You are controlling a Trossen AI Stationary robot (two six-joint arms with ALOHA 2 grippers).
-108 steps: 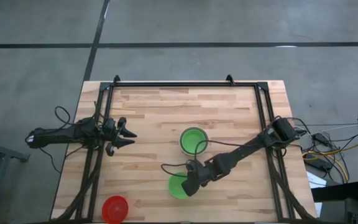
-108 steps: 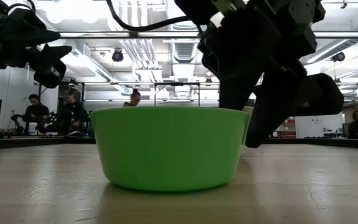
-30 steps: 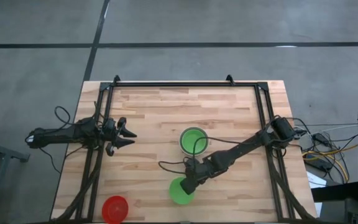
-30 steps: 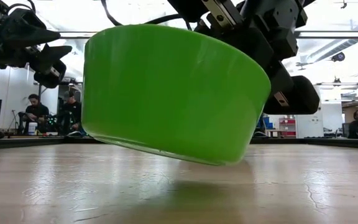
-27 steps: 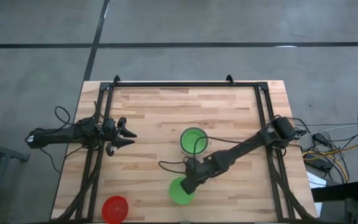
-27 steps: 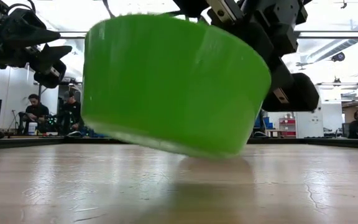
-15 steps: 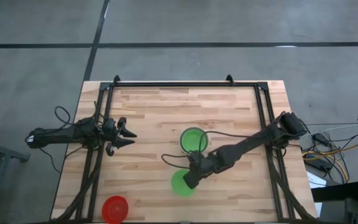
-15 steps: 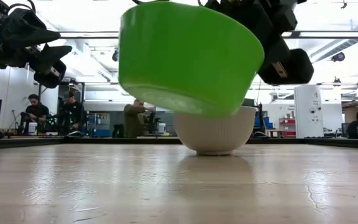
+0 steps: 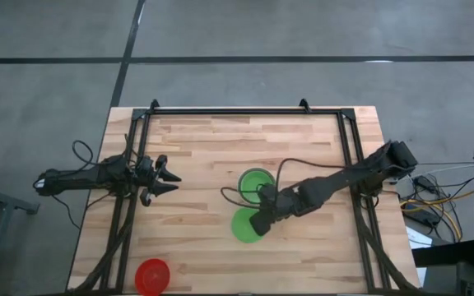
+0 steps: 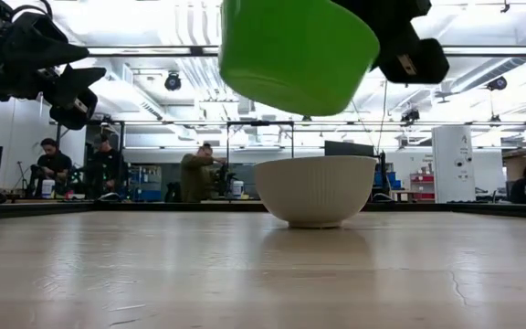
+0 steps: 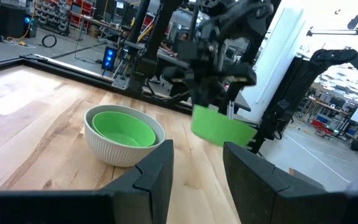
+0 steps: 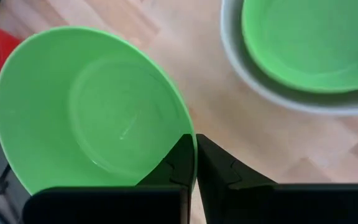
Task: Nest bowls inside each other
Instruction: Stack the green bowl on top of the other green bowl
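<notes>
Right gripper [image 9: 259,224] pinches the rim of a green bowl [image 9: 244,224], held in the air beside the white bowl [image 9: 256,186] at mid-desk, which already holds one green bowl. The red bowl [image 9: 151,276] waits near the front-left corner. Left gripper [image 9: 169,178] rests open.

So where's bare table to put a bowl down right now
Bare wood runs along the far rail, and between the left gripper and the white bowl. It is crowded around that bowl, where the right gripper carries a green bowl.
</notes>
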